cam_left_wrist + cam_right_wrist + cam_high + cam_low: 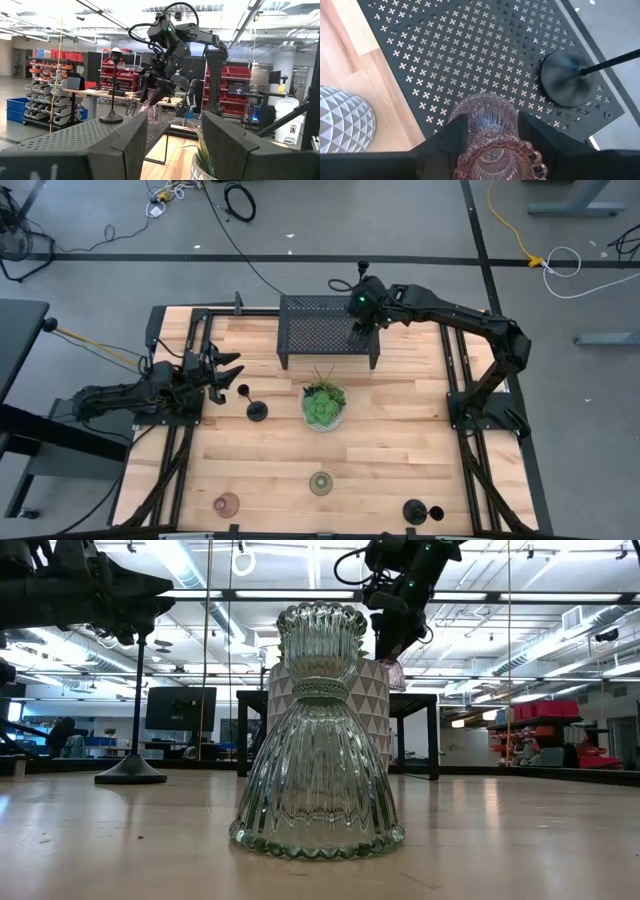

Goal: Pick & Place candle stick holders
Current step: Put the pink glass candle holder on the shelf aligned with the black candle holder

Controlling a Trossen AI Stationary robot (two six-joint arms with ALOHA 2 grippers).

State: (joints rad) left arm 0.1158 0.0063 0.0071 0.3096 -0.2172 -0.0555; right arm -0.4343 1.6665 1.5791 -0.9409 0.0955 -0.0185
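My right gripper point(362, 320) hangs over the right part of the black mesh rack point(320, 330), shut on a pink glass cup point(490, 125). One black holder stands by its round base point(565, 77) on the rack beside it. My left gripper point(226, 373) is open and empty at the table's left, next to a second black holder point(257, 411) standing on the table. A third black holder point(416, 511), a greenish glass cup point(320, 482) and another pink glass cup point(227, 504) stand near the front edge. My right gripper pinches the pink glass cup at its narrow waist point(492, 132) between its two fingers point(452, 137), one on each side. The fingers come from above, pointing down. The cup is upright, rim point(500, 160) up. Whether its foot rests on the rack I cannot tell.
A green plant in a patterned bowl point(324, 404) stands at mid-table, in front of the rack. Dark frame rails run along the table's left and right sides point(470, 430). Bare wood lies between the plant and the front-edge cups.
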